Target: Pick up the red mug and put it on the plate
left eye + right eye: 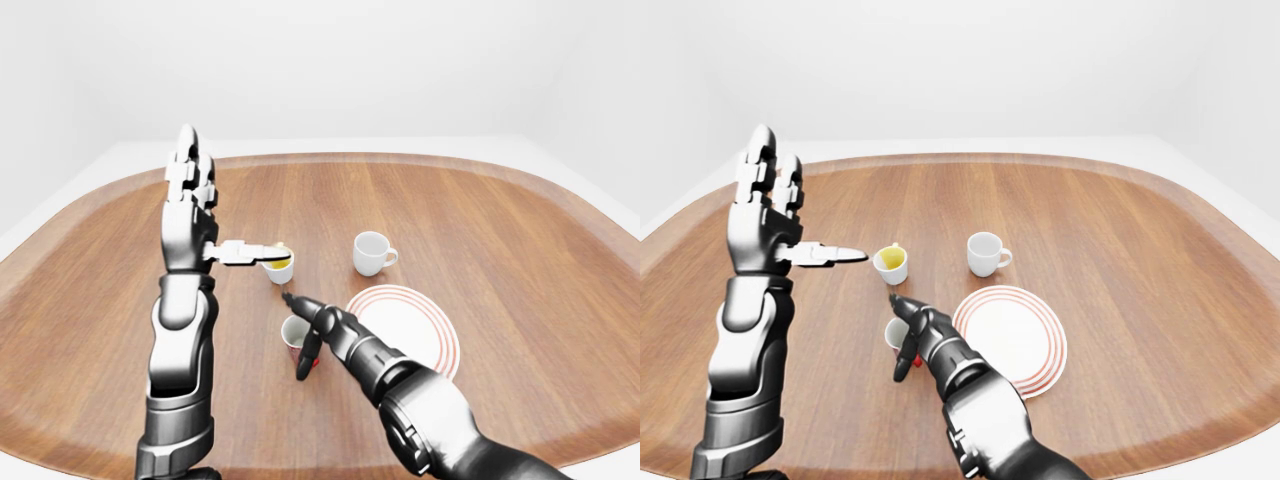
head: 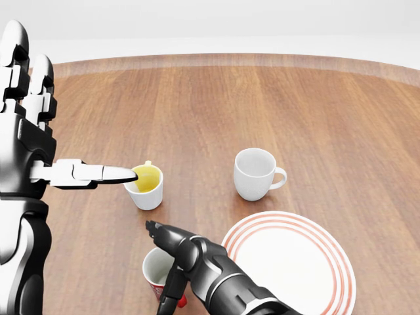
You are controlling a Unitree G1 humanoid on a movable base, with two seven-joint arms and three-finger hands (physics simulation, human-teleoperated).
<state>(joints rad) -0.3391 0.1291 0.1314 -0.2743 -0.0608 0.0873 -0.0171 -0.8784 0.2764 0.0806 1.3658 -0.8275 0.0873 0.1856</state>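
Observation:
The red mug [image 2: 156, 269], white inside, stands upright on the wooden table [image 2: 328, 111] at the bottom of the head view, just left of the white plate with red rings [image 2: 302, 262]. My right hand [image 2: 169, 266] reaches in from the bottom right. Its fingers [image 2: 172, 289] are spread about the mug, one stretched over the rim and one down its right side, not closed round it. My left hand [image 1: 212, 210] is raised at the left, open and empty, fingers up and thumb pointing right.
A yellow-lined mug [image 2: 146, 186] stands at the left thumb's tip. A white mug [image 2: 254, 173] stands above the plate. The table's rounded edge runs along the top and sides in the eye views.

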